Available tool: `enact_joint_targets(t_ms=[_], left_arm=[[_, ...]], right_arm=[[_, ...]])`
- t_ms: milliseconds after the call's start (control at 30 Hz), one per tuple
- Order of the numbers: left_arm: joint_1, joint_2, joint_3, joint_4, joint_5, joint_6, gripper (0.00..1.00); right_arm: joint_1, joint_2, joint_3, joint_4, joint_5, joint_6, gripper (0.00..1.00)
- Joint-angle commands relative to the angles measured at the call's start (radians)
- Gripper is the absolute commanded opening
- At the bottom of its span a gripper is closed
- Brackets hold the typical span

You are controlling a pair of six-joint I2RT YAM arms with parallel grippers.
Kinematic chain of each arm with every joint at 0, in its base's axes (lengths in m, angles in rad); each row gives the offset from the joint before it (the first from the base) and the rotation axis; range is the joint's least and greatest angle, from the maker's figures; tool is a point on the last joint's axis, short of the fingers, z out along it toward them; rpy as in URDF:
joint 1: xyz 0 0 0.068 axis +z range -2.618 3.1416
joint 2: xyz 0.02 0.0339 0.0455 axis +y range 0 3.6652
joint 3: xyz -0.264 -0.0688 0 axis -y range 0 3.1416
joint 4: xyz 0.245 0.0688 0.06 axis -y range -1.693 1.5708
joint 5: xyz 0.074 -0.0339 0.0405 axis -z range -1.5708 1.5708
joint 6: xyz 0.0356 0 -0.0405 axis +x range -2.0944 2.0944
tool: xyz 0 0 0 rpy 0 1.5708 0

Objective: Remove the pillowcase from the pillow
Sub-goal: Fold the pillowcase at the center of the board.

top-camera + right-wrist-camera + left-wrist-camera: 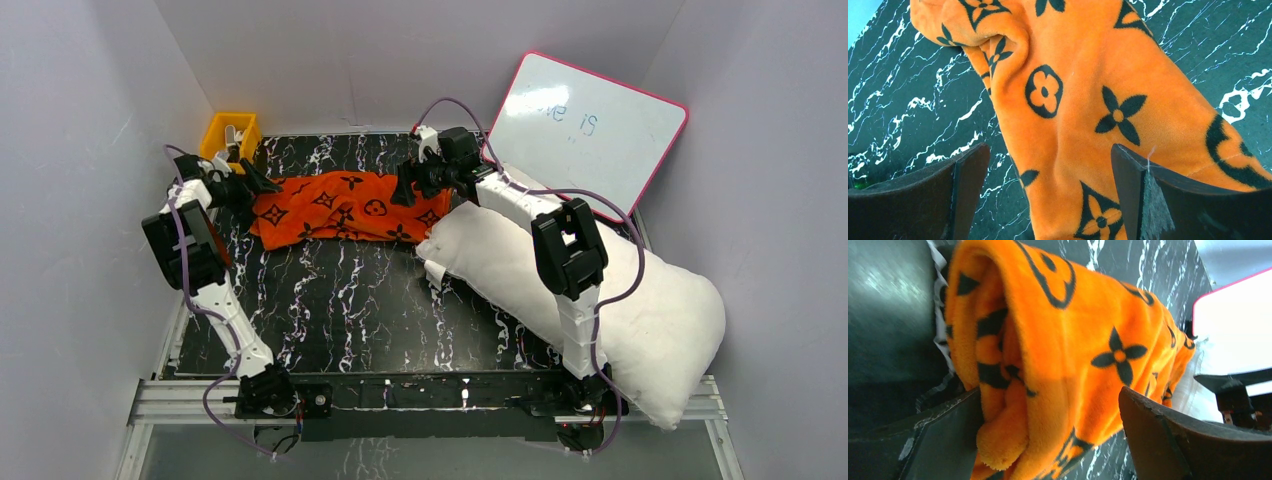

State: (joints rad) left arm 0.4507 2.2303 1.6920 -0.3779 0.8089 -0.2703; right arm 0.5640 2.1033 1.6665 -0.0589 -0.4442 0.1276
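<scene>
Pale walls close in on three sides of a black tabletop (340,300) veined with white, like marble. At its far middle lies the pillowcase (340,208) – bright orange fleece printed with black flowers, diamonds and monograms – flattened and rumpled, stretched left to right, with nothing inside it.

The pillow (650,310), plump and plain white, lies bare on the right side of the tabletop. It runs diagonally from just beside the pillowcase's right end to the near right corner, where it overhangs the edge. The right arm reaches across above it.

The left fingers (938,440) are spread wide at the pillowcase's left end. From the wrist camera, the rolled, folded edge of the fabric sits between them, and it bulges against one finger. The right fingers (1188,200) are also spread wide over the pillowcase's right end, with the orange cloth lying flat on the tabletop between them – neither pair is closed on it.

A pink-framed whiteboard (590,125) with faint writing leans in the far right corner. A yellow bin (228,128) stands in the far left corner.
</scene>
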Motion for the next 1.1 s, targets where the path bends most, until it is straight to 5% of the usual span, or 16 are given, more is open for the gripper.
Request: enact_joint_targets(t_ms=[0, 100, 500, 667, 833, 1067], left_arm=[[-0.012, -0.184, -0.118, 0.021, 0.060, 0.014, 0.98], [-0.012, -0.177, -0.157, 0.087, 0.121, -0.045, 0.98], [-0.012, 0.090, 0.066, 0.102, 0.286, -0.130, 0.98], [-0.012, 0.030, 0.092, 0.106, 0.325, -0.140, 0.98], [0.003, -0.126, 0.021, 0.047, 0.197, -0.083, 0.98], [0.026, -0.310, -0.179, 0.003, -0.272, -0.050, 0.98]], right_arm=[[-0.003, 0.007, 0.046, 0.019, -0.019, 0.010, 0.99], [-0.003, 0.007, 0.039, 0.021, -0.025, 0.018, 0.99], [-0.003, -0.003, 0.032, 0.017, -0.017, 0.007, 0.99], [-0.002, 0.000, 0.051, -0.005, -0.035, 0.007, 0.99], [0.062, -0.014, 0.051, -0.023, 0.030, -0.036, 0.99], [0.201, 0.068, 0.131, -0.058, 0.276, -0.082, 0.99]])
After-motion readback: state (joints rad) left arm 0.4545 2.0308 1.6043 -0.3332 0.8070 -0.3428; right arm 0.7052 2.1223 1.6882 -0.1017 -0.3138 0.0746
